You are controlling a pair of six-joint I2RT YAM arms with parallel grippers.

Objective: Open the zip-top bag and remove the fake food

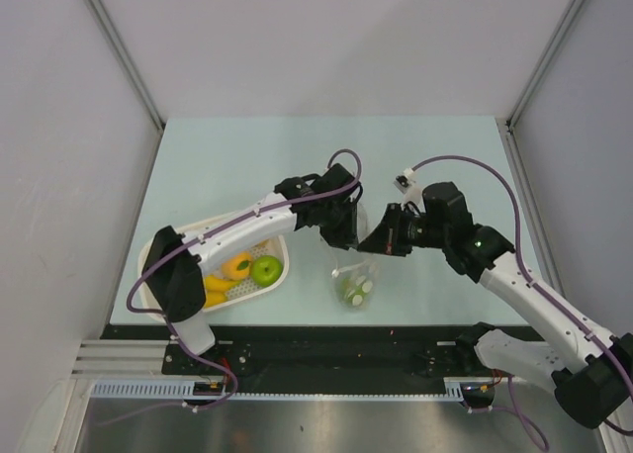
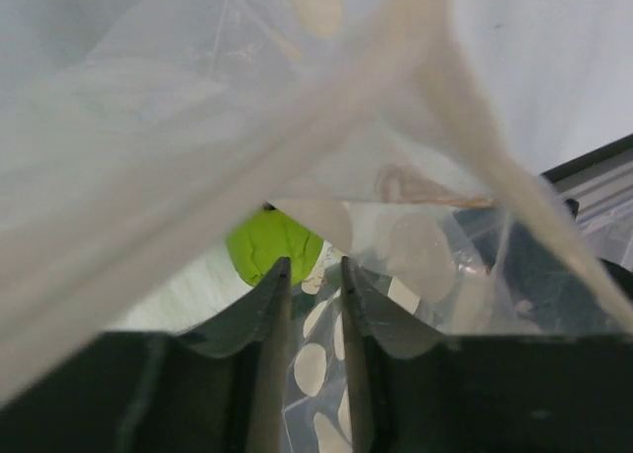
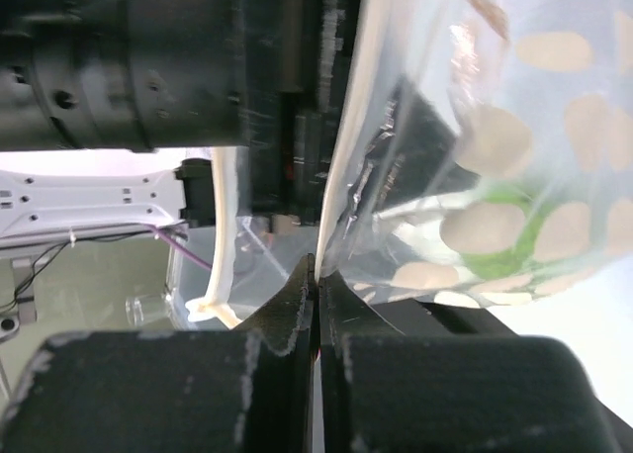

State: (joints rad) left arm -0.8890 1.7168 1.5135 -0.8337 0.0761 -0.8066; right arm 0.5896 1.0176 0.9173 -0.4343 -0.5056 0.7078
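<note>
At frame centre I have the right gripper [image 3: 316, 265] clamped on the zip-top bag [image 1: 353, 275], the left gripper [image 2: 314, 267] narrow, its grip unclear.

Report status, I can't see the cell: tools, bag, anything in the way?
Right tool pinching zip-top bag at its edge. Left tool at zip strip, grip unclear. Green fake food inside bag. Basket off left, nothing blocking.

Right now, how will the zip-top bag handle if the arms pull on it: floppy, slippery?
Probably floppy: the zip-top bag creases and sags below the left gripper and right gripper. Likely bottom-heavy and apt to swing, since the fake food sits at its low end. The glossy film may slip; the right jaws pinch only a thin edge.
</note>
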